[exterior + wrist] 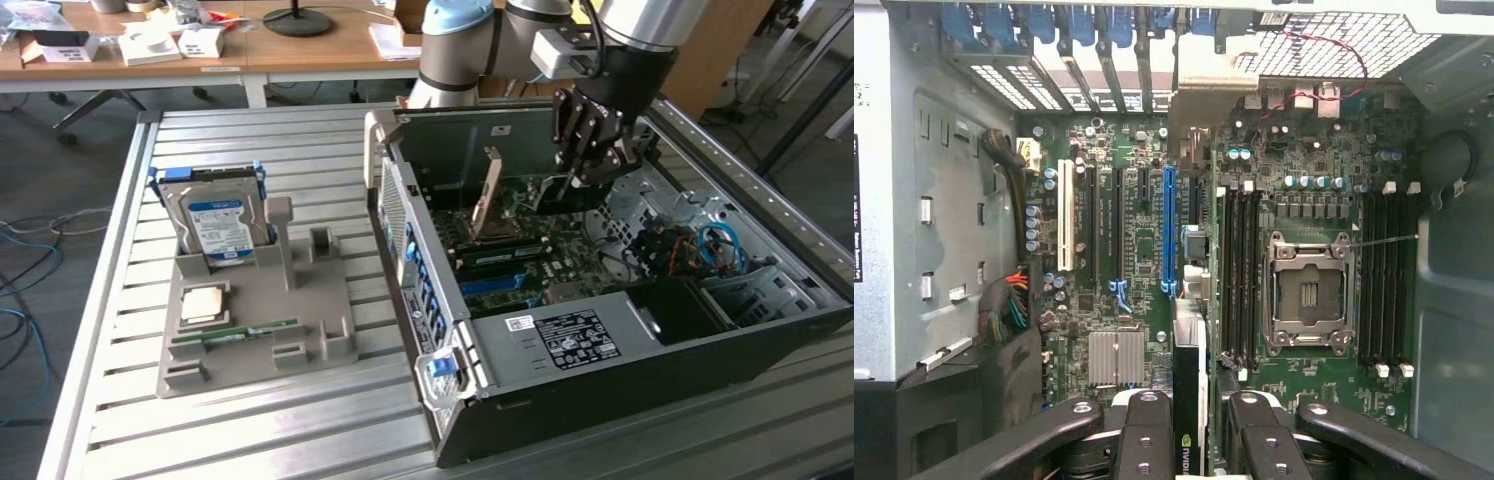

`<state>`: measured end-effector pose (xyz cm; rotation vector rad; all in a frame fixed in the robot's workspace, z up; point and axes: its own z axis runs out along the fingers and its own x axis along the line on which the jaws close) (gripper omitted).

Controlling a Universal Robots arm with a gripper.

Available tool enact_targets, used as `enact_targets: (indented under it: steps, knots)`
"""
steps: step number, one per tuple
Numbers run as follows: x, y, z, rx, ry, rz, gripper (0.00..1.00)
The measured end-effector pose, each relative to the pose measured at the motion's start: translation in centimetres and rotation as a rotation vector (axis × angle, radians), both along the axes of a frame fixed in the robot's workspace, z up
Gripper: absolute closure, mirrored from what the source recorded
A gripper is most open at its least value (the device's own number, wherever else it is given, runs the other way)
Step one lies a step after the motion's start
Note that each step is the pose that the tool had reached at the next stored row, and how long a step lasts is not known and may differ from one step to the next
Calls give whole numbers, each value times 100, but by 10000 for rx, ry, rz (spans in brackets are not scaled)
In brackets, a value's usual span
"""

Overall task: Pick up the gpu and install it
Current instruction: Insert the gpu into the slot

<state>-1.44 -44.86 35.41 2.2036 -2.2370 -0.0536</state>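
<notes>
The gpu (1185, 445), a thin dark circuit card seen edge-on with a small pale logo, is clamped in the wrist view between the two closed fingers (1149, 440) of the black metal gripper (1199, 425). It is held above the dark green motherboard (1144, 240) (not yet seated). Its edge runs nearly parallel to the long blue expansion slot (1170, 230), just beside it. To seat it well, I judge the card should be kept upright, lined up along the slot's whole length, and pressed down evenly.

In the exterior view, the gripper hangs inside the open black computer case (561, 420), toward the exterior view's right. It is well apart from the grey parts tray (320, 300) on the exterior view's left.
</notes>
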Motion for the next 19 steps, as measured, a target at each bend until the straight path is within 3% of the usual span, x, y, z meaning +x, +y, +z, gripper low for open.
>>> enact_targets:
  steps: [19]
  knots:
    - [-7,0,-70,0,0,0,74]
